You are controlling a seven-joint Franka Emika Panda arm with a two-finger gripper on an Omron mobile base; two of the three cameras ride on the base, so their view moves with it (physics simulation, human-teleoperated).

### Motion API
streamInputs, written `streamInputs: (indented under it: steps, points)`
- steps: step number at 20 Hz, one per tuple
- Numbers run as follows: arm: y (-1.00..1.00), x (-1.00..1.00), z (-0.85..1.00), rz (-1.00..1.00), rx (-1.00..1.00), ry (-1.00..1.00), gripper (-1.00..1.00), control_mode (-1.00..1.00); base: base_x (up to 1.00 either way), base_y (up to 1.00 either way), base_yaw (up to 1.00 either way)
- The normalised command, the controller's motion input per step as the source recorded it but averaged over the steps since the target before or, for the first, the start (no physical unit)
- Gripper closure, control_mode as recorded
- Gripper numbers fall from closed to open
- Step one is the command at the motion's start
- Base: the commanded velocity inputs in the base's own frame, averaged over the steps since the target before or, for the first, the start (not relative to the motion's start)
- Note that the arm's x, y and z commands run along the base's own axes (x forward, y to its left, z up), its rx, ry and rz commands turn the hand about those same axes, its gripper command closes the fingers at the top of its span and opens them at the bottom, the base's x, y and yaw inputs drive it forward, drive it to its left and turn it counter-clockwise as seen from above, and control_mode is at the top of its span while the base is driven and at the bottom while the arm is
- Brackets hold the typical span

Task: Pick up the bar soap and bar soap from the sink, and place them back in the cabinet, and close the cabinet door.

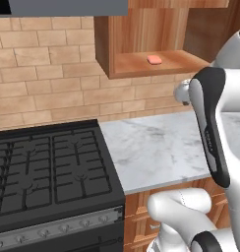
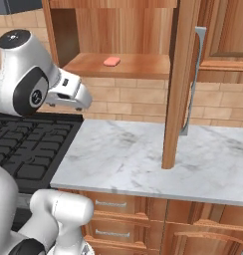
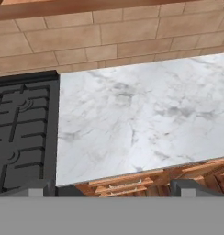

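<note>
At the bottom edge of the hand view, the gripper (image 3: 111,187) showed its two dark fingertips (image 3: 40,187) set far apart with nothing between them, so the jaws stood spread wide and empty. Beyond them ran the low wooden drawer fronts (image 3: 127,183), then the white marble counter (image 3: 141,119) across the middle of the frame, with the black stove (image 3: 22,133) at the left and the brick wall (image 3: 86,41) along the top.

The left base view put the arm (image 1: 215,133) down the right side, the stove at lower left, and the cabinet (image 1: 112,44) at upper centre. On its shelf lay a salmon-pink bar soap (image 1: 154,59), flat and clear of the walls.

The right base view added what the other two did not: the cabinet door (image 2: 179,79) stood open, seen edge-on right of centre, with its long grey handle (image 2: 193,84) facing right. The pink soap lay on the shelf to its left, at upper centre.
</note>
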Motion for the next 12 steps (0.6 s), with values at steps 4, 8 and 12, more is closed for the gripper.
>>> streamInputs:
  steps: [4,8,12]
  points:
    - [0.00,-0.38,0.00,0.00,0.00,0.00,-1.00,-1.00,0.00,0.00,0.00]
    - [0.00,-0.38,0.00,0.00,0.00,0.00,-1.00,-1.00,0.00,0.00,0.00]
    - [0.00,-0.42,-0.02,0.00,0.00,0.02,-1.00,-1.00,0.00,0.00,0.00]
